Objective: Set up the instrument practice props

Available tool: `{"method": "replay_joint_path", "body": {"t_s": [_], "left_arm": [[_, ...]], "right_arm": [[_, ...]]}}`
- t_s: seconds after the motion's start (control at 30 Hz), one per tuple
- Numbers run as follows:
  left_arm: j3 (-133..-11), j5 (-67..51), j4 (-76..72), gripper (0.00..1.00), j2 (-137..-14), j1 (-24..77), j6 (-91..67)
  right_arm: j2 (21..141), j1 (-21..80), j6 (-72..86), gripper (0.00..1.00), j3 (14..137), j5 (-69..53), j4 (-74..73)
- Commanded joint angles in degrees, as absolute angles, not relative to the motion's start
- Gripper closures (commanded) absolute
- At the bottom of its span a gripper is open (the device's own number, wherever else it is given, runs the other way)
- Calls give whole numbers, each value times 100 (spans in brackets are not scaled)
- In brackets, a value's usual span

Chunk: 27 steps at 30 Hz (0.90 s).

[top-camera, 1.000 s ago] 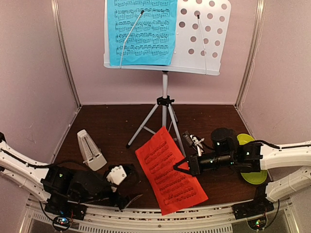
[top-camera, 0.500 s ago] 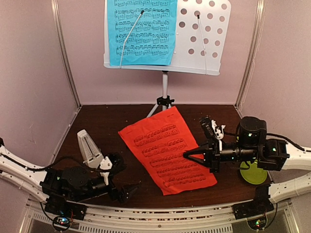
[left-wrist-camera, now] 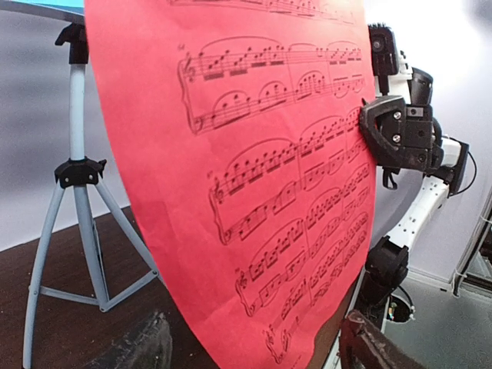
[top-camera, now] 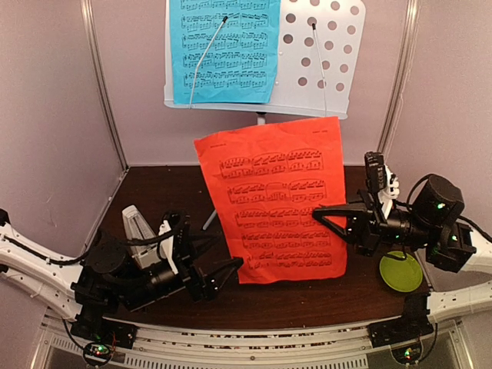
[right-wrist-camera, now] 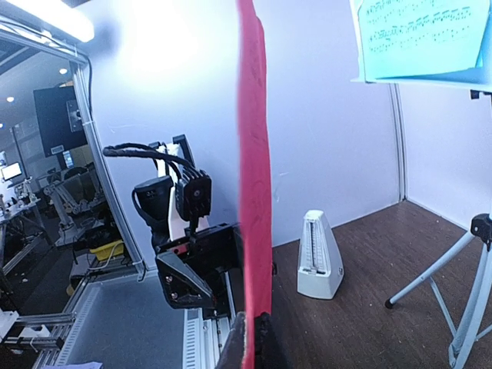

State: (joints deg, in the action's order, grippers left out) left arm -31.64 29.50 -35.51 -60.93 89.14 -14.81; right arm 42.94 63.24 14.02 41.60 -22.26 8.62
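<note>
The red music sheet (top-camera: 273,200) hangs upright in front of the stand's tripod. My right gripper (top-camera: 319,213) is shut on its right edge; in the right wrist view the red sheet (right-wrist-camera: 254,154) shows edge-on, rising out of the shut right gripper (right-wrist-camera: 250,346). My left gripper (top-camera: 224,273) stands open at the sheet's lower left corner. In the left wrist view the red sheet's (left-wrist-camera: 254,192) bottom edge hangs between the wide-apart fingers (left-wrist-camera: 146,346). The blue sheet (top-camera: 224,50) rests on the white perforated desk (top-camera: 327,54). The white metronome (top-camera: 137,229) stands behind my left arm.
A lime-green dish (top-camera: 400,273) lies on the table under my right arm. A grey tripod leg (top-camera: 209,223) shows left of the red sheet; the other legs are hidden behind it. Pink walls close in the back and both sides.
The red sheet rose from being held tilted above the table to hanging upright, lifted by my right gripper. My left gripper moved up and right to the sheet's lower left corner.
</note>
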Motion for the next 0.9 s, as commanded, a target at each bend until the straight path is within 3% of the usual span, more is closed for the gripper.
{"method": "replay_joint_path", "body": {"t_s": [0.0, 0.23, 0.77, 0.87], "left_arm": [[-3559, 2932, -4121, 23, -6251, 8787, -1317], [-4292, 2556, -3595, 27, -6267, 8601, -1120], [-5970, 1739, -2601, 100, -6806, 8486, -407], [-6342, 1907, -2218, 100, -6878, 8364, -297]], "right_arm": [[4131, 6346, 1629, 100, 4067, -2349, 1353], [4037, 6346, 1756, 100, 4106, -2465, 1508], [4053, 6078, 1914, 100, 4200, -2062, 1944], [4123, 5965, 1926, 100, 4296, -1692, 1915]]}}
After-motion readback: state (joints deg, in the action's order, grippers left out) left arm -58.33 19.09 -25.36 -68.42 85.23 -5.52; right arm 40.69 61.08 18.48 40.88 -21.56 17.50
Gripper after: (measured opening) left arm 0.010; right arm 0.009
